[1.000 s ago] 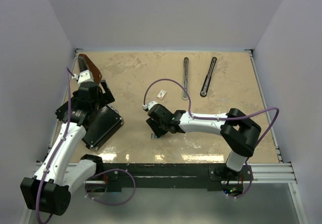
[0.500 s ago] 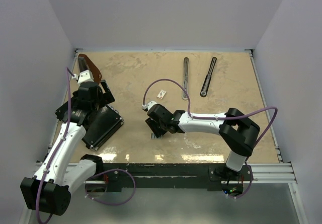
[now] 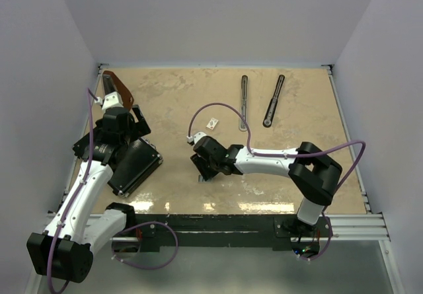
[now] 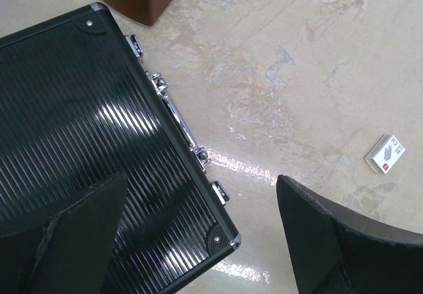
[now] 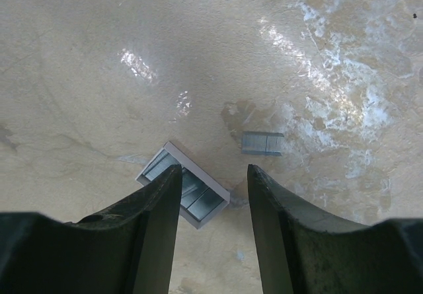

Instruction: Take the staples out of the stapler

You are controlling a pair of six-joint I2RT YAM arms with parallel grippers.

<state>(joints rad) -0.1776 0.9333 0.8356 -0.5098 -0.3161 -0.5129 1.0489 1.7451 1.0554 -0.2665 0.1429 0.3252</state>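
The overhead camera looks down from high behind the near edge, covering the whole beige marbled tabletop [image 3: 172, 96]. The left wrist camera faces down, close over the ribbed black case [image 4: 79, 129] by the left edge. The right wrist one sits closer still, toward the near edge. The small white carton [image 4: 385, 154] probably shows overhead too.

staple tray [image 5: 200, 200] — part hidden behind right jaws | black case [image 4: 79, 122] — cut by frame edge

L pincer [image 4: 198, 238] wide open, R pincer [image 5: 213, 198] part-open
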